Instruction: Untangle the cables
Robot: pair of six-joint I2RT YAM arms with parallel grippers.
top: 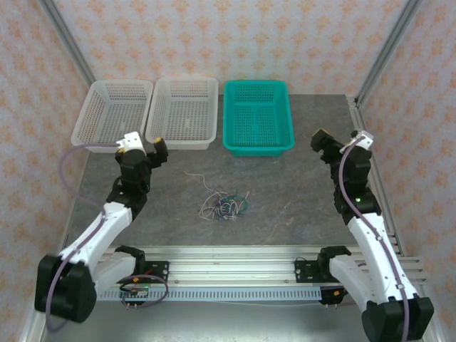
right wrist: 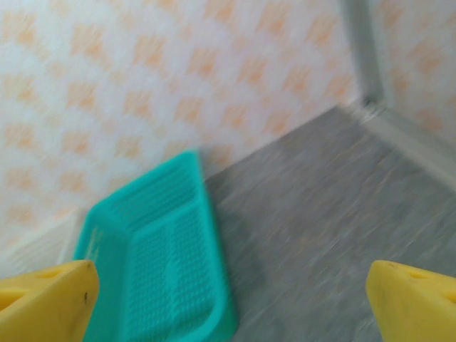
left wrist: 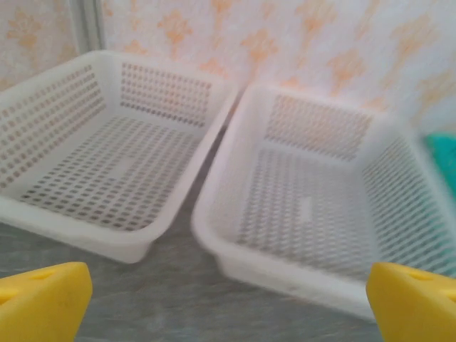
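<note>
1. The cables (top: 224,205) lie in one clump of cream, purple and green strands at the centre of the frame on the grey table (top: 292,192). A thin pale strand trails toward the upper left.
2. Pick a strand at the clump's edge — not its knotted middle — and pin the rest with your other arm, so that one wire draws free rather than the whole knot dragging along.
3. Your left gripper (top: 142,147) hangs up and left of the clump, just in front of the white baskets (top: 178,140). Your right gripper (top: 340,140) sits at the right of the frame, well apart from the clump and right of the green basket (top: 256,148).
4. Both sets of jaws stand spread wide — nothing between them, touching nothing.
</note>
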